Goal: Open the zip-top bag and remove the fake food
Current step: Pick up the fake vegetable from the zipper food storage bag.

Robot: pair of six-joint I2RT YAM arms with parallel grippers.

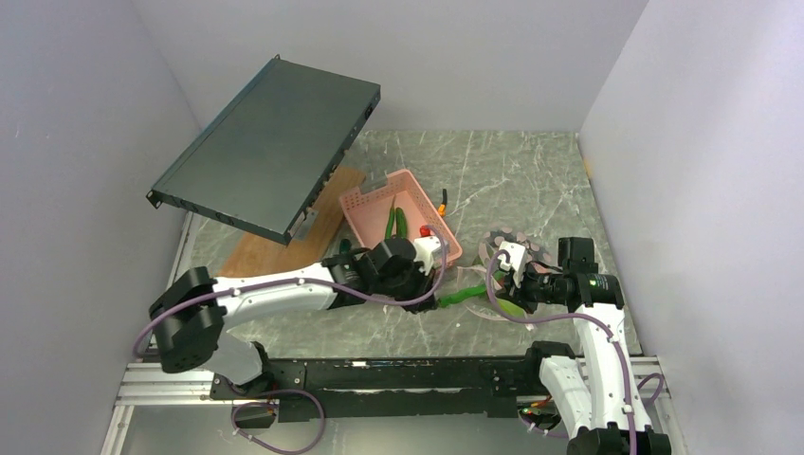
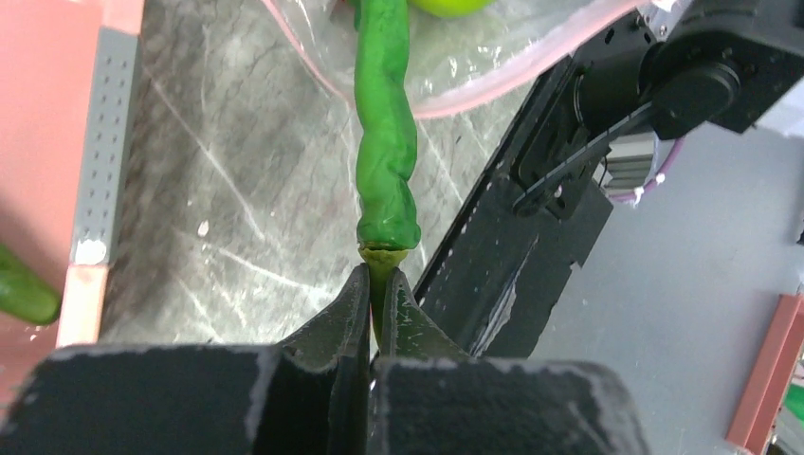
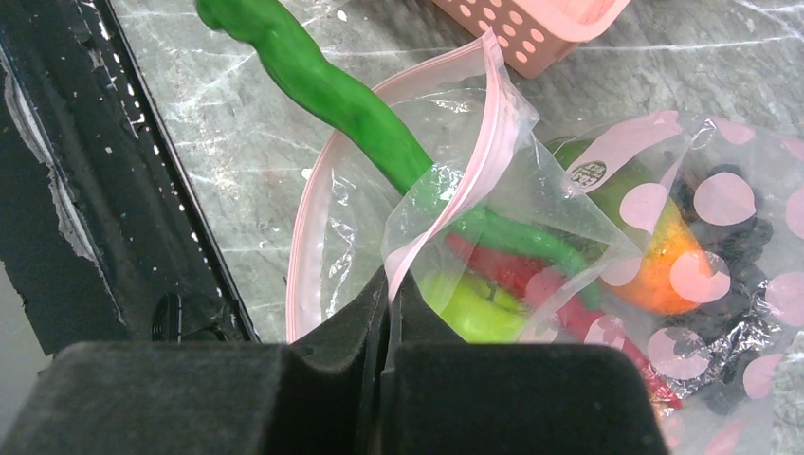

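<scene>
Top view: my left gripper (image 1: 434, 296) holds a green pod (image 1: 466, 295) half out of the bag (image 1: 517, 239), which lies at its 3 o'clock, near the basket (image 1: 379, 204). My right gripper (image 1: 501, 282) anchors the bag. Left wrist view: jaws clamped on the pod's stem, its long axis running to 12 o'clock into the bag mouth. Right wrist view: jaws pinched shut on the bag's rim by the zip strip (image 3: 305, 218), with an apple (image 3: 469, 308) inside. I judge the pull should follow that axis.

Bag (image 3: 531, 190) clr glossy plastic; pod (image 2: 384, 142) lumpy, fairly matte; tabletop (image 2: 218, 190) marble-look.
</scene>
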